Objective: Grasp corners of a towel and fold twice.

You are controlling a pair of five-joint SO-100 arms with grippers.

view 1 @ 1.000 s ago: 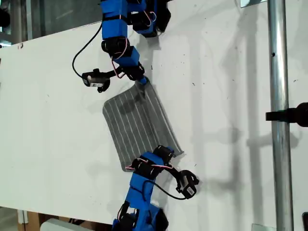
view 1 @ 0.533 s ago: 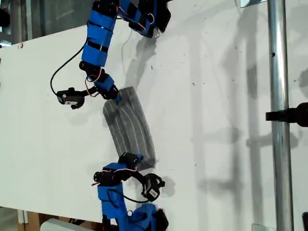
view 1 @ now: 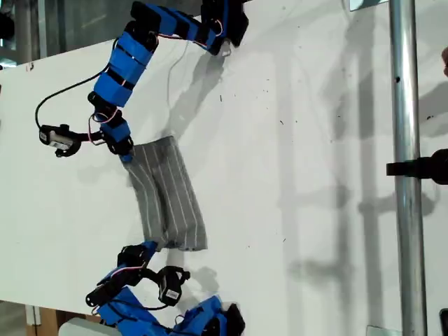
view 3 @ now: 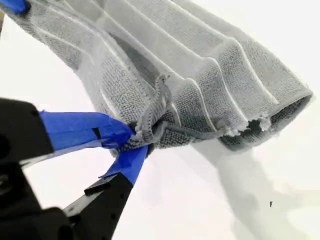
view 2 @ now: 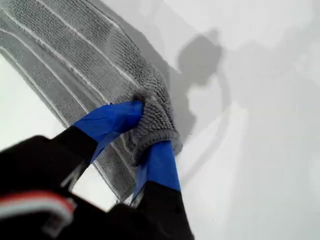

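The first hand (view 2: 148, 127) is clamped on a corner (view 2: 156, 122) of the grey striped towel (view 1: 168, 196); the second hand (view 3: 136, 141) pinches another corner (view 3: 156, 112). The towel is held up folded over the white worktop (view 1: 315, 140), left of centre in the exterior view, with an arm at each end.

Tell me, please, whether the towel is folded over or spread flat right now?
Folded over. The towel is held doubled in the exterior view; the second wrist view shows two layers at its open end, with each gripper pinching a corner.
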